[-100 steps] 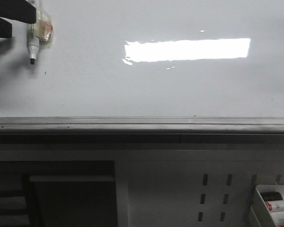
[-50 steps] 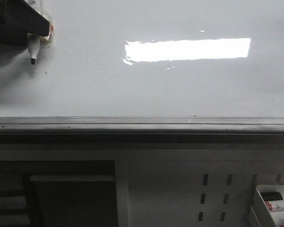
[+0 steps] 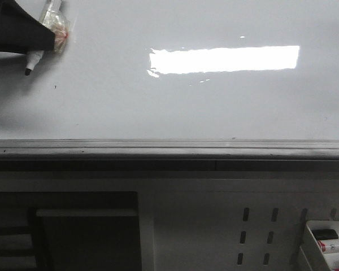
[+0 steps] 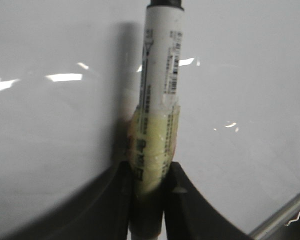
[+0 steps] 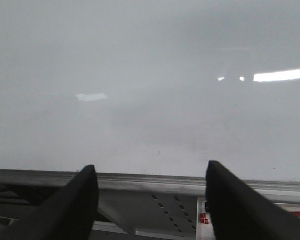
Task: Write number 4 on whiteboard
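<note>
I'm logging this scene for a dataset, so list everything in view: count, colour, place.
whiteboard: one, glossy white, no 4 drawn yet, fills the upper front view
tray edge: one, grey metal, along the board's bottom
perforated panel: one, pale grey, below the tray edge
bin: one, white, lower right, holding spare markers
marker: one, white with black tip, held in the left tool
left tool: black, shut on the marker, upper left
right tool: black, open, empty
</note>
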You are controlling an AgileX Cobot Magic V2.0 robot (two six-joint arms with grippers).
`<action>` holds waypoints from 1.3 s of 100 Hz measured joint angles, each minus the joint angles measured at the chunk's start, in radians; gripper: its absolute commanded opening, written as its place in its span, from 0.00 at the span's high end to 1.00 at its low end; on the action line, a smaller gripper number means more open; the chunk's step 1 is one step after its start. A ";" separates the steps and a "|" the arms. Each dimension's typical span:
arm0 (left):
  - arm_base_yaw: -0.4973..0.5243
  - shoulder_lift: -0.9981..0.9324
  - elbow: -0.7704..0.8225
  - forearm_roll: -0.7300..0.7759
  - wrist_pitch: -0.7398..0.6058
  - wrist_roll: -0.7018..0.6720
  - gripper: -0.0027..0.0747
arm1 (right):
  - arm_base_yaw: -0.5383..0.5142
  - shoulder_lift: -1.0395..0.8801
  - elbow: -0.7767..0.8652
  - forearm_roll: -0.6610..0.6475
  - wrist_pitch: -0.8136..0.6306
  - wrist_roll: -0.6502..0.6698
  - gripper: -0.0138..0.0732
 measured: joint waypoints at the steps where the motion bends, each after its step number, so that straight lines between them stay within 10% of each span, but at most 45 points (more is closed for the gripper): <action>1: 0.000 0.000 0.000 0.003 0.009 0.006 0.99 | 0.000 0.002 0.000 0.000 0.000 -0.005 0.36; 52: -0.320 -0.118 0.000 0.306 0.059 0.064 0.99 | 0.000 0.313 -0.210 0.524 0.407 -0.516 0.36; 85: -0.628 -0.118 0.000 0.391 -0.216 0.068 0.99 | 0.026 0.550 -0.433 0.541 0.656 -0.540 0.36; 130: -0.672 -0.118 0.000 0.391 -0.280 0.070 0.99 | 0.242 0.664 -0.511 0.541 0.671 -0.542 0.36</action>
